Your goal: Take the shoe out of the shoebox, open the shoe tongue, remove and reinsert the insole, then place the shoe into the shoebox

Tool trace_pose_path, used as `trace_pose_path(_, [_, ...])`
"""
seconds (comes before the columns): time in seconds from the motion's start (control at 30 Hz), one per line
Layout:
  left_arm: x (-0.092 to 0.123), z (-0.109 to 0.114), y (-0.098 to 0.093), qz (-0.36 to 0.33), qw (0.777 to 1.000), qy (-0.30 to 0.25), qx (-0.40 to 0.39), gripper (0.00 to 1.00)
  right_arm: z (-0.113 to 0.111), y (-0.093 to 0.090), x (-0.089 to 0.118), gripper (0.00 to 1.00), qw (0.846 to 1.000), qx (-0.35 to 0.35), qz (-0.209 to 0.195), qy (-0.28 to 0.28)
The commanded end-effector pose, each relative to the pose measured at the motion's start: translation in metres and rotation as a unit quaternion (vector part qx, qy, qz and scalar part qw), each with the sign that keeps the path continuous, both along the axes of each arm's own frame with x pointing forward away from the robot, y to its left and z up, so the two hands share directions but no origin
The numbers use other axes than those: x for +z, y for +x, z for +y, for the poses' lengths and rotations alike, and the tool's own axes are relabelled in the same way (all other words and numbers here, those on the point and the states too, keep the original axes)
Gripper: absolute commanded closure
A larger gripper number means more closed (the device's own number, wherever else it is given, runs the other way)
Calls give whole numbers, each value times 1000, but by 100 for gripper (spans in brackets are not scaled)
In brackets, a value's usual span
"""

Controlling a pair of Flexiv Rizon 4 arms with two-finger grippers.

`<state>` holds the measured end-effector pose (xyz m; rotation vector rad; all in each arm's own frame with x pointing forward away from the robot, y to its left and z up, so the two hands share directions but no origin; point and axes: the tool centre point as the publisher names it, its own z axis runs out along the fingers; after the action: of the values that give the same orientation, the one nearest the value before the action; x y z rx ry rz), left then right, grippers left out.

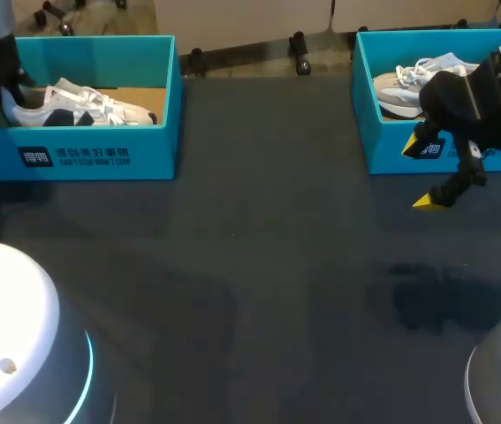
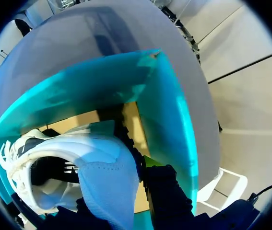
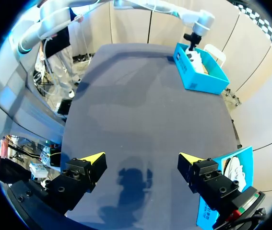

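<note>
Nearest to me, in the left wrist view, is the heel of the white shoe (image 2: 102, 177), filling the space just ahead of my left tool (image 1: 3, 88). The shoe is inside the left shoebox (image 1: 100, 155), heel at the box's left end and toe toward its right, laces up. From the head view the left tool is down in that box at the heel. Whether it is clamped on the heel collar or only resting against it, I cannot tell, because the shoe itself hides the contact.

I judge this to be the last step, setting the shoe down in the box, and it is nearly done. The sole is still above the box floor and the teal walls surround it.

The dark desk (image 1: 250, 265) stretches between the two boxes. My right tool (image 3: 140, 160) hangs over it just in front of the right shoebox (image 1: 387, 150), its yellow tips spread wide with nothing between them. A second pale shoe (image 1: 400, 84) sits in that box, untouched.

Next I would want my left tool open and clear of the heel. Then the shoe stays in the box.
</note>
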<state>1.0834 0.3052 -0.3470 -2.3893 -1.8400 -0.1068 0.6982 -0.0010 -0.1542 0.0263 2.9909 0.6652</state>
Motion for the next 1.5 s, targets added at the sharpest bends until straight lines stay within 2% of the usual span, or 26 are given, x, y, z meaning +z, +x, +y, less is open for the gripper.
trace_pose_path(0.03, [-7,-1,4,5,1000,-1,1,100,1,2,-1,0,1000,0,1,-2])
trace_pose_path(0.43, [-30,-1,5,22,1000,16,2,100,1,2,-1,0,1000,0,1,-2])
trace_pose_path(0.73, [-37,1,5,28,999,18,14,100,1,2,-1,0,1000,0,1,-2])
trace_pose_path(0.77, [-38,2,4,29,999,18,15,96,1,2,-1,0,1000,0,1,-2])
trace_pose_path(0.8, [-38,2,4,29,999,19,15,82,1,2,-1,0,1000,0,1,-2])
trace_pose_path(0.9, [-39,3,3,31,999,19,15,65,1,2,-1,0,1000,0,1,-2])
trace_pose_path(0.93, [-37,3,2,32,999,19,15,60,1,2,-1,0,1000,0,1,-2])
trace_pose_path(1.03, [-31,2,2,33,999,15,17,55,1,2,-1,0,1000,0,1,-2])
trace_pose_path(1.07, [-29,1,2,33,999,13,18,51,1,2,-1,0,1000,0,1,-2])
trace_pose_path(1.1, [-27,0,2,32,999,11,17,42,1,2,-1,0,1000,0,1,-2])
trace_pose_path(1.13, [-25,-1,2,32,999,9,16,39,1,2,-1,0,1000,0,1,-2])
trace_pose_path(1.2, [-20,-3,2,33,999,6,13,36,1,2,-1,0,1000,0,1,-2])
trace_pose_path(1.33, [-9,-9,2,25,1000,-5,10,44,1,2,-1,0,1000,0,1,-2])
trace_pose_path(1.5, [8,-19,2,20,1000,-16,7,43,1,2,-1,0,1000,0,1,-2])
